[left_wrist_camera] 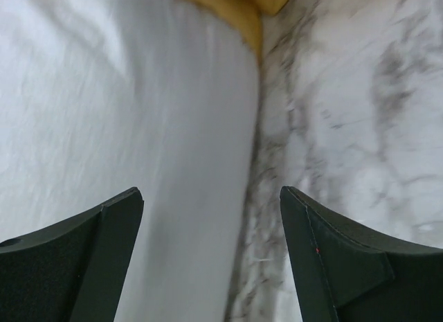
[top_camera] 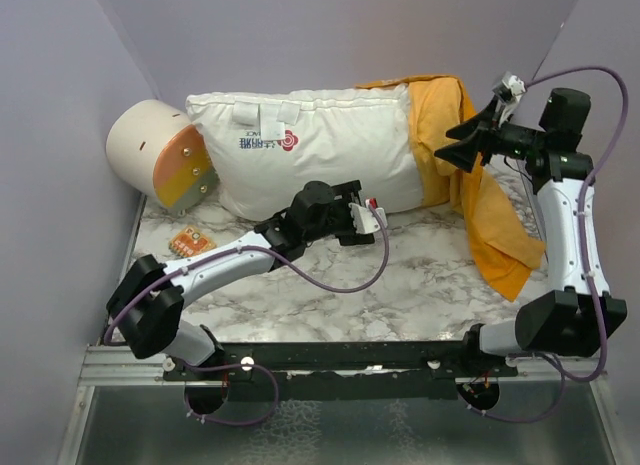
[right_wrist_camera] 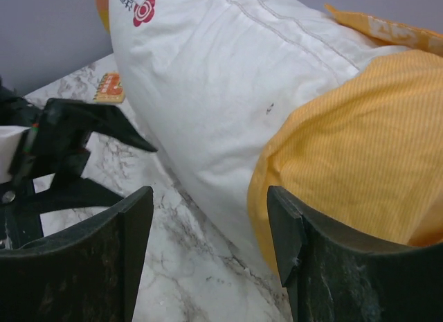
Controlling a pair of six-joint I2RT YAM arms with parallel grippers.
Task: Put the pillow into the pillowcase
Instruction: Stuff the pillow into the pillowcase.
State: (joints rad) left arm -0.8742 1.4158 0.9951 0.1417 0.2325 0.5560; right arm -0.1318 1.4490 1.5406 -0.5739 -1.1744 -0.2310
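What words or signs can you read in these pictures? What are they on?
No words can be read for sure.
pillow: a red flower sign with dark print beside it, too blurred to read.
orange card on the table: print too small to read.
pillowcase: no letters showing.

Illegible print on the pillow (top_camera: 330, 160) label (top_camera: 268, 140)
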